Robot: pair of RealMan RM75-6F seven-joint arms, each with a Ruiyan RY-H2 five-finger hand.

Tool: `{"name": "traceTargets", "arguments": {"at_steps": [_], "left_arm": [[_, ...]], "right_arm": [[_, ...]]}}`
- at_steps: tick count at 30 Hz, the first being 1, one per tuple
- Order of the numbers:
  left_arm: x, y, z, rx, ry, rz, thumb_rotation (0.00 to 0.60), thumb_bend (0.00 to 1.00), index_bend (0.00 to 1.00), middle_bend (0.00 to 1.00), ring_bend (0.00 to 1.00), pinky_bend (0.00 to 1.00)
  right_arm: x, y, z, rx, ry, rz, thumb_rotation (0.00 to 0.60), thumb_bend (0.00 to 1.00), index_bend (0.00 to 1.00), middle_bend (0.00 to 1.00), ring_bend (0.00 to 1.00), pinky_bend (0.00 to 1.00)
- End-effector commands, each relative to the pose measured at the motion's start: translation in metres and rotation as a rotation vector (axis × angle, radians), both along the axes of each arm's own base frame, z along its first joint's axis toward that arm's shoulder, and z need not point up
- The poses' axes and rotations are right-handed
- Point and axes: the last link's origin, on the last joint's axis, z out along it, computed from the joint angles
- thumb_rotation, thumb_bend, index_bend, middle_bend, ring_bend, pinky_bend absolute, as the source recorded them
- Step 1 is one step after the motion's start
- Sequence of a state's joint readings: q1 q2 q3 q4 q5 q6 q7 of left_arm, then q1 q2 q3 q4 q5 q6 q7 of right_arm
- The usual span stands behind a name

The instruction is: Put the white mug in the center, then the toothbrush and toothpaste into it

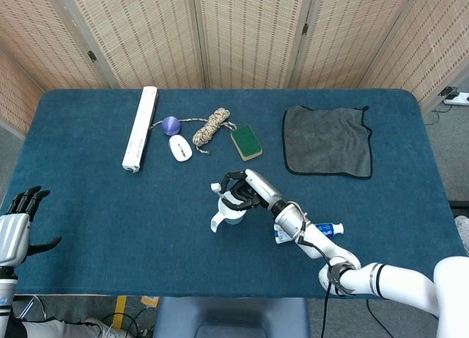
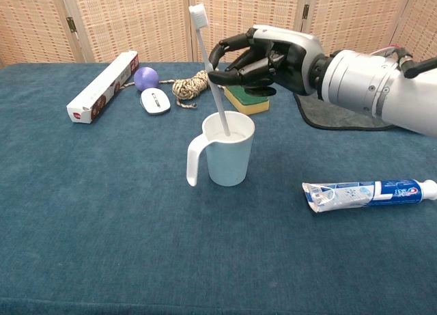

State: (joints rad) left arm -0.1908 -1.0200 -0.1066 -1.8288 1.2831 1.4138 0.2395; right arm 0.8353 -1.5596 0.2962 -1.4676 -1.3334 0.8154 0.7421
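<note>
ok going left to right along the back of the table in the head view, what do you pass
long white box → purple ball → white mouse → coiled rope → green sponge → grey cloth
</note>
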Motion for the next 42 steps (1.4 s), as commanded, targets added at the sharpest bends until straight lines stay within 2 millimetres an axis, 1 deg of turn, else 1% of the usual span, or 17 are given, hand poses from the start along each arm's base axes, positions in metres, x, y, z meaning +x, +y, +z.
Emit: {"name": "traceTargets", "arguments": {"at_steps": [1,2,6,8,14,16,18,20,24,27,29,31,34,37,39,42], "left_arm": [[0.000,0.000,-0.001,-0.001,-0.002,0.000,0.600,0.11,0.18,0.14,0.15,0.56],[0.000,0.000,-0.001,-0.002,-0.003,-0.001,0.600,0.11,0.18,0.14,0.15,0.56],[0.001,0.002,-0.004,-0.011,0.000,-0.007,0.600,0.11,0.18,0.14,0.15,0.56],[0.002,0.003,-0.005,-0.013,0.002,-0.012,0.600,0.11,0.18,0.14,0.15,0.56],[0.004,0.005,-0.006,-0.010,-0.003,-0.018,0.600,0.12,0.18,0.14,0.15,0.56],[0.003,0.005,-0.007,-0.011,-0.003,-0.018,0.600,0.12,0.18,0.14,0.15,0.56],[0.003,0.005,-0.006,-0.010,-0.002,-0.019,0.600,0.12,0.18,0.14,0.15,0.56],[0.003,0.004,-0.006,-0.008,-0.001,-0.019,0.600,0.12,0.18,0.14,0.15,0.56],[0.003,0.004,-0.001,-0.001,0.008,-0.018,0.600,0.12,0.18,0.14,0.15,0.56],[0.003,0.004,0.002,0.006,0.010,-0.021,0.600,0.11,0.18,0.14,0.15,0.55],[0.004,0.004,0.003,0.008,0.010,-0.023,0.600,0.11,0.18,0.14,0.15,0.55],[0.005,0.004,0.003,0.009,0.009,-0.027,0.600,0.11,0.18,0.14,0.15,0.55],[0.007,0.006,0.003,0.008,0.007,-0.030,0.600,0.12,0.18,0.14,0.15,0.55],[0.010,0.006,0.002,0.006,0.008,-0.037,0.600,0.12,0.18,0.14,0.15,0.55],[0.011,0.007,0.001,0.004,0.006,-0.041,0.600,0.12,0.18,0.14,0.15,0.55],[0.013,0.007,0.000,0.001,0.005,-0.044,0.600,0.11,0.18,0.14,0.15,0.55]], "right_arm": [[-0.004,0.001,-0.003,0.011,0.014,0.005,0.600,0.31,0.64,0.94,1.00,0.97],[-0.005,0.001,-0.002,0.011,0.014,0.005,0.600,0.30,0.63,0.94,1.00,0.97],[-0.013,0.002,-0.001,0.009,0.015,-0.003,0.600,0.27,0.51,0.93,1.00,0.97],[-0.016,0.002,0.000,0.006,0.019,-0.003,0.600,0.27,0.45,0.93,1.00,0.97],[-0.020,0.005,0.001,0.010,0.044,0.019,0.600,0.26,0.31,0.92,1.00,0.97],[-0.021,0.008,0.006,0.003,0.048,0.034,0.600,0.26,0.26,0.92,1.00,0.97],[-0.023,0.011,0.016,-0.033,0.036,0.060,0.600,0.26,0.22,0.92,1.00,0.97],[-0.029,0.015,0.028,-0.078,0.059,0.097,0.600,0.26,0.22,0.91,1.00,0.97],[-0.051,0.027,0.056,-0.165,0.220,0.189,0.600,0.25,0.22,0.91,1.00,0.97],[-0.068,0.039,0.074,-0.221,0.358,0.246,0.600,0.21,0.24,0.91,1.00,0.97],[-0.078,0.048,0.080,-0.234,0.429,0.271,0.600,0.18,0.25,0.91,1.00,0.97],[-0.090,0.059,0.085,-0.229,0.508,0.296,0.600,0.15,0.25,0.90,1.00,0.97],[-0.107,0.070,0.088,-0.240,0.649,0.339,0.600,0.10,0.25,0.89,1.00,0.97],[-0.121,0.075,0.088,-0.289,0.770,0.361,0.600,0.05,0.26,0.89,1.00,0.97],[-0.128,0.076,0.087,-0.303,0.819,0.352,0.600,0.01,0.27,0.89,1.00,0.97],[-0.142,0.079,0.084,-0.308,0.907,0.337,0.600,0.00,0.27,0.89,1.00,0.97]]}}
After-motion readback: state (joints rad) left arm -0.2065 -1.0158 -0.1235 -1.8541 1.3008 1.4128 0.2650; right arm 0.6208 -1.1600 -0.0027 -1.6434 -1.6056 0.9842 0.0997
